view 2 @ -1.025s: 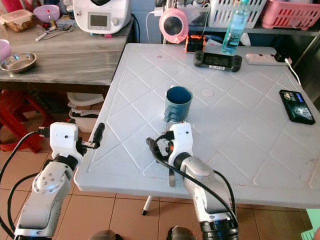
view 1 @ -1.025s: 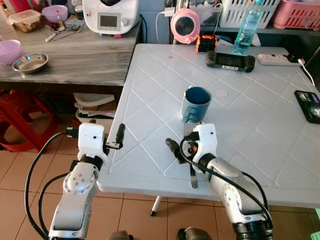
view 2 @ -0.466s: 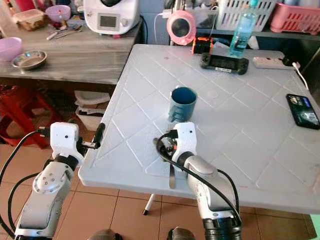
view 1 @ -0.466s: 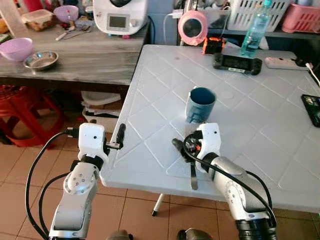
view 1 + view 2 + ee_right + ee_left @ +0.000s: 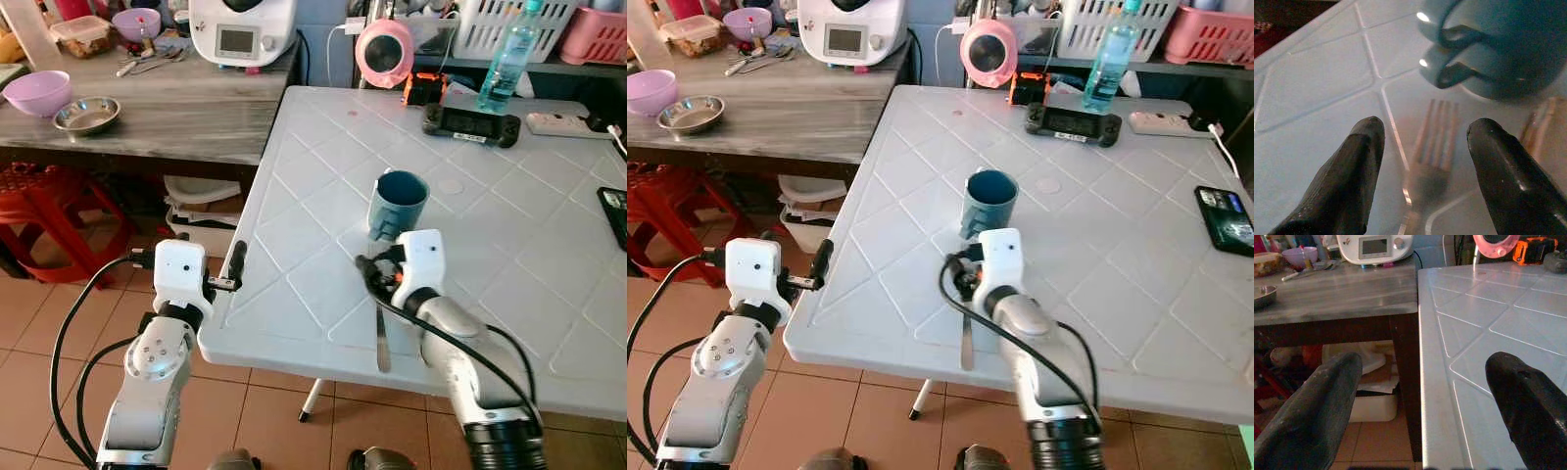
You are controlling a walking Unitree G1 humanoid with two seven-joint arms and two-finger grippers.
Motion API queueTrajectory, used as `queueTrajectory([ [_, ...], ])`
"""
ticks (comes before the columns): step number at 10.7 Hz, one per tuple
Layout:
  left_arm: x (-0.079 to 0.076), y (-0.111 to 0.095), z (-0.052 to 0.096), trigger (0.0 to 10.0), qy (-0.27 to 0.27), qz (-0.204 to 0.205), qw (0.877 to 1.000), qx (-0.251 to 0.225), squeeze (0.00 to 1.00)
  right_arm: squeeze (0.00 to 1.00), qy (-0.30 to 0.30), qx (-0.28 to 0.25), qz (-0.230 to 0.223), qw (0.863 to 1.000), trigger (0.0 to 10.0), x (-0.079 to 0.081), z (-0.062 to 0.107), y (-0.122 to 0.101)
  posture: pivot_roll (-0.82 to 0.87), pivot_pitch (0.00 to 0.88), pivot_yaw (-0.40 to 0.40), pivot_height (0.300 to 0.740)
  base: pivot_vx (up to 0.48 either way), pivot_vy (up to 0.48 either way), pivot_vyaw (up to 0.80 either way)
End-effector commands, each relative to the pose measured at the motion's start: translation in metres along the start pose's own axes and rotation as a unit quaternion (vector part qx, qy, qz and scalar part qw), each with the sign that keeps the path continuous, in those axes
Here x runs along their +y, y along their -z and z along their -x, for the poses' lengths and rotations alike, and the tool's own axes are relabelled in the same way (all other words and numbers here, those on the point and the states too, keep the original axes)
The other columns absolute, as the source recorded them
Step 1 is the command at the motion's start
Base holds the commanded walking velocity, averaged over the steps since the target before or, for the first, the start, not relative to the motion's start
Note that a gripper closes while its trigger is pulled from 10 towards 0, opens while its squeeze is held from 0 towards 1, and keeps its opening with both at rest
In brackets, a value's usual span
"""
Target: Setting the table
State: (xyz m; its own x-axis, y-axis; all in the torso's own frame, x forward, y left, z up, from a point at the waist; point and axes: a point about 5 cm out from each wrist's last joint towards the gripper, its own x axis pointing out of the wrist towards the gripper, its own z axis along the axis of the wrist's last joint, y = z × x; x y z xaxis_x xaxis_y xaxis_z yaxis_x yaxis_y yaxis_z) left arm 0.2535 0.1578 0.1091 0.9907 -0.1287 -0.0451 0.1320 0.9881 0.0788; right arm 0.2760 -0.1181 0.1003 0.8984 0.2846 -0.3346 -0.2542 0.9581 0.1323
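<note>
The head views take in most of the white table (image 5: 323,196): a blue mug (image 5: 398,204) stands near its middle, and a fork (image 5: 381,338) lies toward the near edge, its handle pointing at 6 o'clock and its tines hidden under the right wrist. The right wrist view supplies what the head views hide: the fork's tines (image 5: 1436,132) lie flat on the table, pointing toward the mug's handle (image 5: 1454,71), with a second, blurred metal piece (image 5: 1542,120) just beside them that cannot be identified.

The right gripper (image 5: 1422,169) hovers low over the table with its fingers (image 5: 1352,176) spread wide, holding nothing. The fork's neck runs through the gap between them, closer to the left finger, and whether they touch the tabletop cannot be told. In the head views this gripper sits at 6 o'clock of the mug, just short of it.

The left gripper (image 5: 1422,406) is also spread wide and empty. The left wrist view shows one finger (image 5: 1315,406) hanging off the table over the tiled floor and the other above the table's edge. From the head views it sits at the table's near left corner, at about 9 o'clock of the fork and well apart from it.

Beyond the table stands a grey counter (image 5: 167,117) with a steel bowl (image 5: 86,114).
</note>
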Motion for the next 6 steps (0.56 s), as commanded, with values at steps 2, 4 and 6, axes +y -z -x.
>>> queueTrajectory([
  [2, 0.001, -0.004, -0.002, 10.0, 0.008, -0.003, 1.000, -0.010, 0.00, 0.00, -0.004, -0.003, -0.017, 1.000, 10.0, 0.006, 0.000, -0.002, 0.05, 0.000, 0.018, 0.740, 0.000, 0.000, 0.00],
  [4, 0.002, -0.005, -0.003, 10.0, 0.009, -0.003, 1.000, -0.011, 0.00, 0.00, -0.013, 0.022, -0.025, 0.999, 10.0, 0.011, -0.001, 0.002, 0.05, 0.000, 0.011, 0.740, 0.000, 0.000, 0.00],
  [6, 0.003, -0.005, -0.003, 10.0, 0.008, -0.002, 1.000, -0.012, 0.00, 0.00, 0.006, 0.040, -0.019, 0.999, 10.0, 0.003, 0.006, 0.000, 0.05, 0.000, 0.007, 0.740, 0.000, 0.000, 0.00],
])
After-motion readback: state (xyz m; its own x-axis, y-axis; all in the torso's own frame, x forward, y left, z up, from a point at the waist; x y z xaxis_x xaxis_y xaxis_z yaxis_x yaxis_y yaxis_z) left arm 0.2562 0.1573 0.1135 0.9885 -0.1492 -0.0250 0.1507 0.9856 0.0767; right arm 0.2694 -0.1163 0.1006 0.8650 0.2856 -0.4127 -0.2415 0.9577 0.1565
